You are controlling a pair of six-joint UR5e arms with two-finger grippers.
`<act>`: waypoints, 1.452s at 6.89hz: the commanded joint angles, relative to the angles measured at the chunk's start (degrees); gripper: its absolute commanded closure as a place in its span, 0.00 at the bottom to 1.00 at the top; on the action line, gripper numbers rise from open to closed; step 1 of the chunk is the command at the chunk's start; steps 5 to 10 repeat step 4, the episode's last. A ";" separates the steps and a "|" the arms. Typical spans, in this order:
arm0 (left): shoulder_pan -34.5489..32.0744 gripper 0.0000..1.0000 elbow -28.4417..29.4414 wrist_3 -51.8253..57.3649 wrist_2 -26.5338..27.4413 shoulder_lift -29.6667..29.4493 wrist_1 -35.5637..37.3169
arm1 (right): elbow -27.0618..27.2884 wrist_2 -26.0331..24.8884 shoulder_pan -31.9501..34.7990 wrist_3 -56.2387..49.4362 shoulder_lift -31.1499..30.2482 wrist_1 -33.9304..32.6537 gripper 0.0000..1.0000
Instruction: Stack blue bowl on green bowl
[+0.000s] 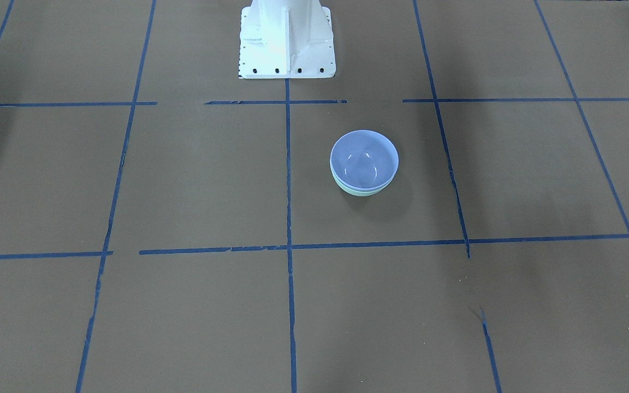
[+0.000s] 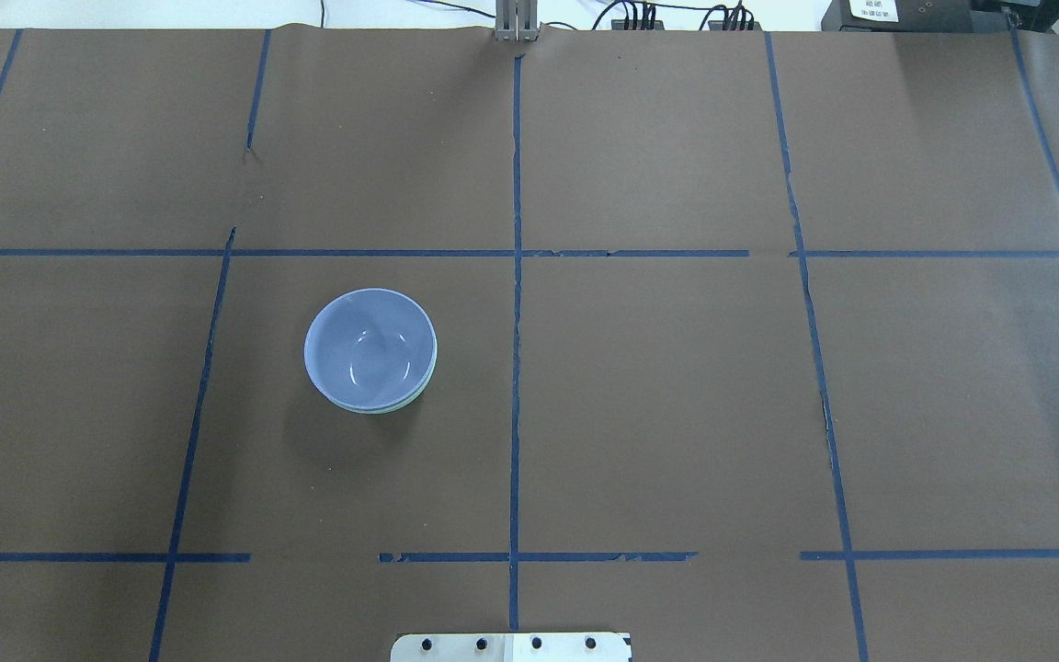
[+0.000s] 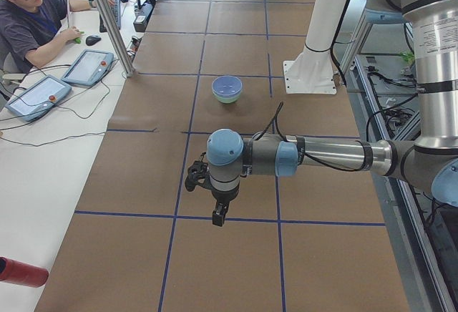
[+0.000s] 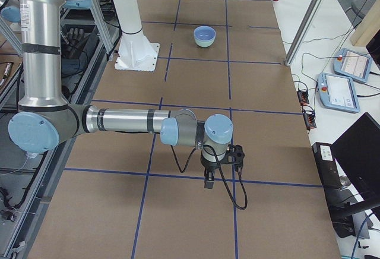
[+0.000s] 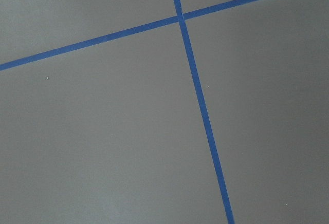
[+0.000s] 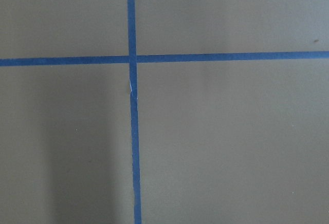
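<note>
From where I stand, the blue bowl [image 1: 364, 158] sits nested inside the green bowl [image 1: 359, 191], and only a thin mint crescent of the lower one's rim shows beneath it. The pair rests on the brown-papered table [image 1: 194, 180] on the robot's left side of the centre tape line, not far in front of the white pedestal [image 1: 286, 38]. Both arms hang well away from the stack. The left gripper [image 3: 219, 217] points down over a tape crossing at the near end of the left side view, and the right gripper [image 4: 208, 181] does likewise at the opposite end. Neither shows in any view but the side ones, so I cannot tell whether either claw is apart or together, though nothing seems to hang from either. I'd judge the stacking done. The remaining risk is small: both bowls are glossy, so if the top one is seated slightly off-centre, a jolt to the table or an arm sweeping low across the middle could slide or tip it out.
</note>
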 commanded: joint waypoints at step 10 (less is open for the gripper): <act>-0.01 0.00 0.17 -0.07 -0.08 -0.21 -0.08 | 0.00 0.00 0.09 0.05 0.06 0.00 0.00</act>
